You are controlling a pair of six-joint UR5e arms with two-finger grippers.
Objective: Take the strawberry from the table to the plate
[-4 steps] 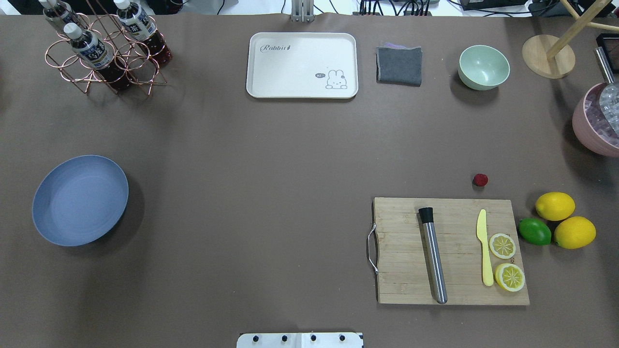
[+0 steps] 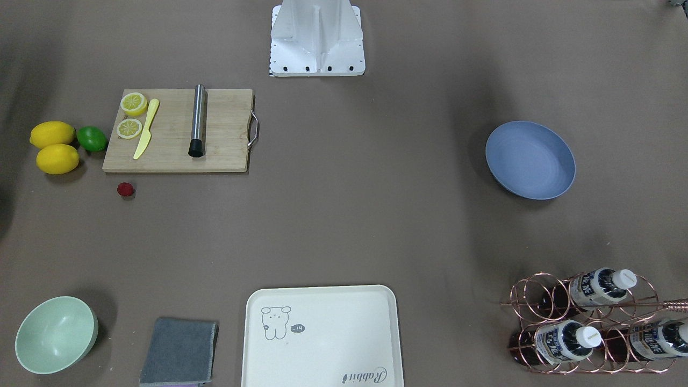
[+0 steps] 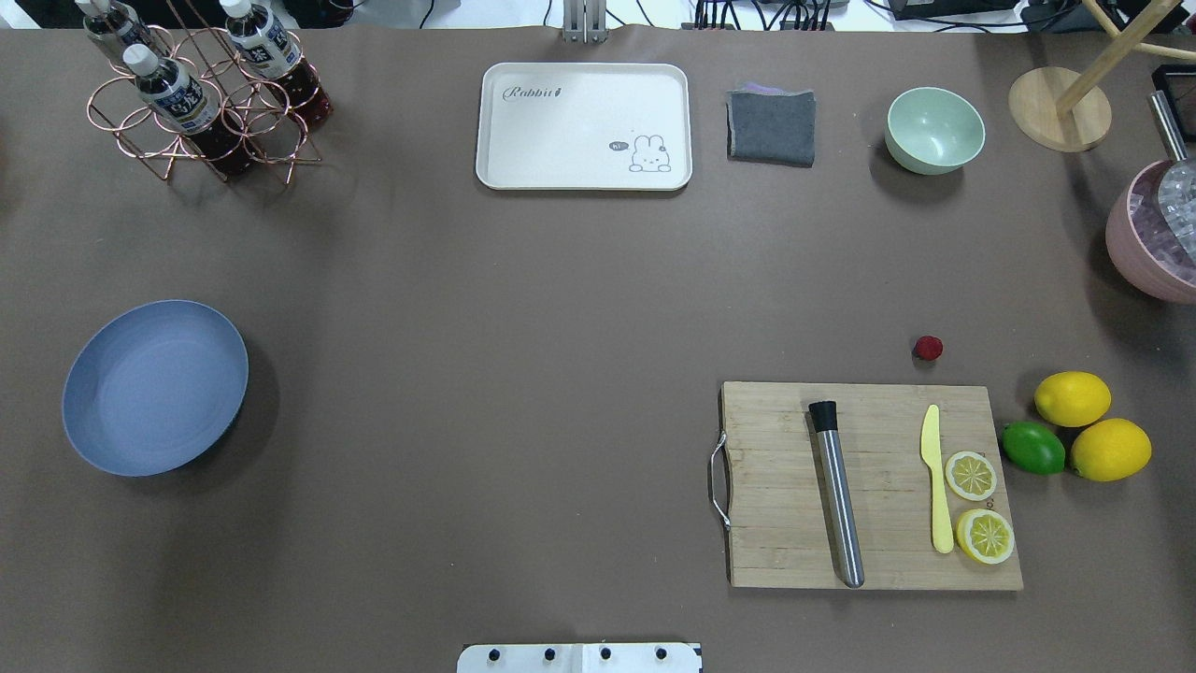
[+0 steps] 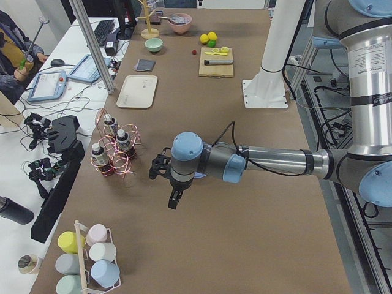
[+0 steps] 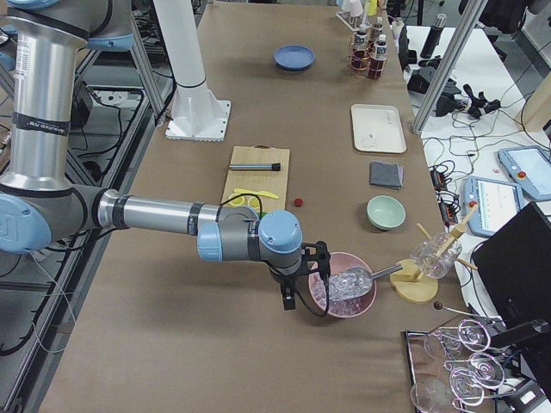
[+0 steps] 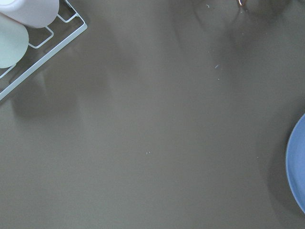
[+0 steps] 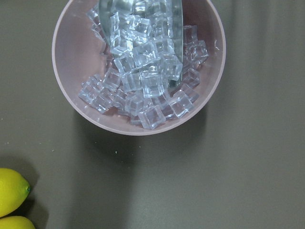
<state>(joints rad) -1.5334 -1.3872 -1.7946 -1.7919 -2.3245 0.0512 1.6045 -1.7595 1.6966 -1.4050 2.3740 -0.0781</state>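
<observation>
The strawberry (image 3: 928,349) is a tiny dark-red berry lying on the brown table (image 3: 523,327), just beyond the far edge of the cutting board (image 3: 869,486); it also shows in the front view as the strawberry (image 2: 125,188). The blue-grey plate (image 3: 154,386) sits empty at the table's left side, and its rim shows at the right edge of the left wrist view as the plate (image 6: 298,171). My left gripper (image 4: 173,199) hangs over the table beside the plate. My right gripper (image 5: 287,298) hovers by the pink ice bowl (image 7: 138,71). I cannot tell whether either is open or shut.
The board carries a steel muddler (image 3: 837,494), a yellow knife (image 3: 936,477) and lemon slices. Two lemons and a lime (image 3: 1032,447) lie to its right. At the far edge stand a bottle rack (image 3: 201,93), cream tray (image 3: 584,126), grey cloth (image 3: 772,126) and green bowl (image 3: 934,129).
</observation>
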